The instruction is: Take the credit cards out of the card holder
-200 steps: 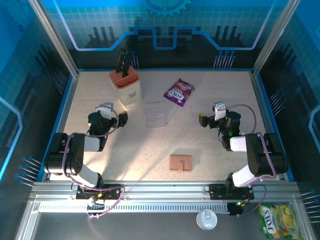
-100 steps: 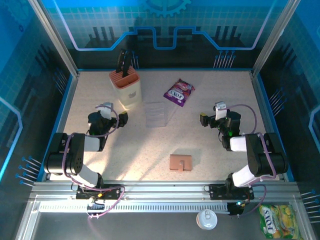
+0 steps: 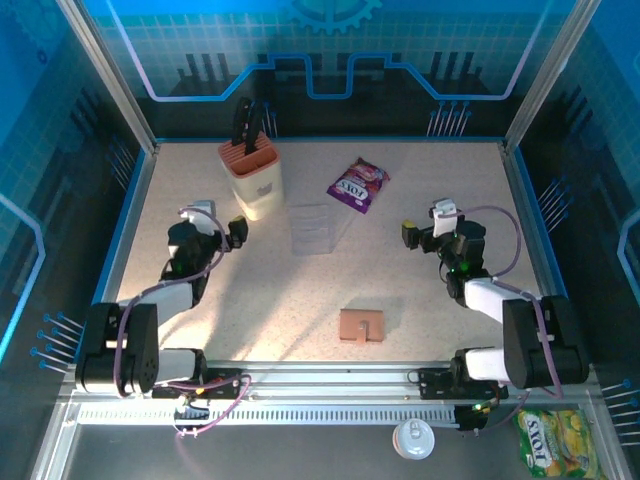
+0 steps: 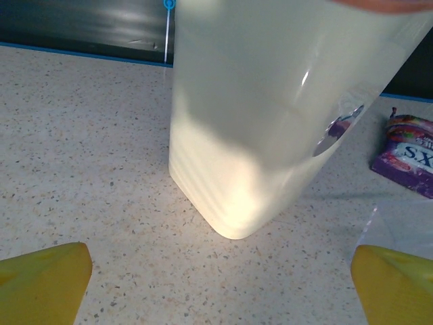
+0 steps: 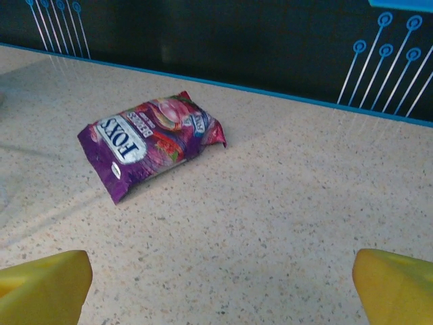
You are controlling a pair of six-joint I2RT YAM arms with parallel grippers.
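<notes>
The card holder [image 3: 361, 326] is a small brown leather wallet lying shut and flat on the table near the front, between the two arms. The credit cards are hidden. My left gripper [image 3: 238, 231] hovers far to the wallet's left, just in front of the cream knife block [image 3: 251, 180]. Its yellow fingertips [image 4: 40, 281] stand wide open with only bare table between them [image 4: 220, 291]. My right gripper [image 3: 409, 235] is off to the wallet's upper right, open too [image 5: 220, 291], facing the purple snack packet [image 5: 152, 139].
A clear plastic tray [image 3: 311, 228] sits mid-table behind the wallet, with the snack packet [image 3: 358, 184] beyond it. In the left wrist view the knife block [image 4: 270, 101] looms close ahead, the tray's corner [image 4: 406, 223] at right. Walls fence the table.
Both arms have risen higher over the table. The left gripper has shifted slightly left and back, the right slightly right and back. Both stayed open; the wallet has not moved.
</notes>
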